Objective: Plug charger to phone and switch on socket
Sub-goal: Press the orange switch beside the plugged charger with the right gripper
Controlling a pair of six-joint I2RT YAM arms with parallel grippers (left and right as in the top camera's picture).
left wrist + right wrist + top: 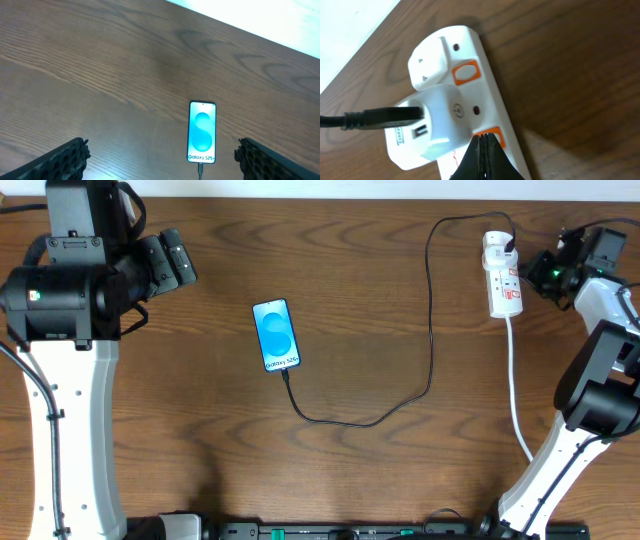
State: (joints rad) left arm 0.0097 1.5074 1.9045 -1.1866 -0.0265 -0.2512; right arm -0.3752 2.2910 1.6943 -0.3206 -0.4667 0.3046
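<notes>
With the charger seemingly in the phone, I am resting my clenched right end effector on the socket's orange switch, which needs a firm press.

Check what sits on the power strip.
A white adapter, black cable entering its side. Shut right jaws cover part of one orange switch; the outlet beneath the adapter is hidden.

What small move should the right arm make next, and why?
Probably press the shut right fingers down on the orange switch beside the white adapter. The charger already runs from the phone into that adapter on the socket, and the fingers are poised right at this switch.
</notes>
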